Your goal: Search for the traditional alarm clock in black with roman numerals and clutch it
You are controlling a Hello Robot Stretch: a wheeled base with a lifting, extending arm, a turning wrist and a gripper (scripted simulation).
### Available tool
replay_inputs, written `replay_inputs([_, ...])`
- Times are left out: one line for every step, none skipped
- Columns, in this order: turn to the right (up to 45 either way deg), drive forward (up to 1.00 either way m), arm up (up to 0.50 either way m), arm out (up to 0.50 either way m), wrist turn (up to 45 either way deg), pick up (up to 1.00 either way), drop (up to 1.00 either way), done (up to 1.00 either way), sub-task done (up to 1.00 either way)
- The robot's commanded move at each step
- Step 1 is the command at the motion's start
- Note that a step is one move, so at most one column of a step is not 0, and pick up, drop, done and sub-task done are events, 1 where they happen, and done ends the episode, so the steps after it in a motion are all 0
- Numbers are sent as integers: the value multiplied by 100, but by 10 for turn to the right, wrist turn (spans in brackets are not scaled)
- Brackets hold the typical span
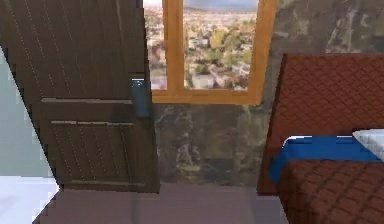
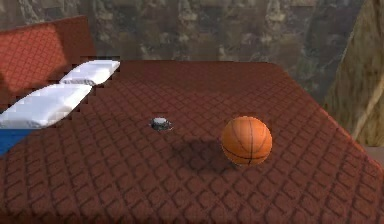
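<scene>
1 basketball (image 2: 246, 140) near a small dark object (image 2: 161, 123) on the bed (image 2: 120, 175)

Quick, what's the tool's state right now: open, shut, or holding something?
The tool: its state cannot be told from these pictures.

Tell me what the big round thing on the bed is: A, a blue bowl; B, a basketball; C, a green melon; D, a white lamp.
B: the orange ball with dark seam lines rests on the red quilted bed in the arm side view.
</scene>
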Motion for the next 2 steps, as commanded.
replay_inputs([-90, 0, 0, 0, 0, 0, 0, 0, 0])
replay_inputs([450, 0, 0, 0, 0, 0, 0, 0, 0])
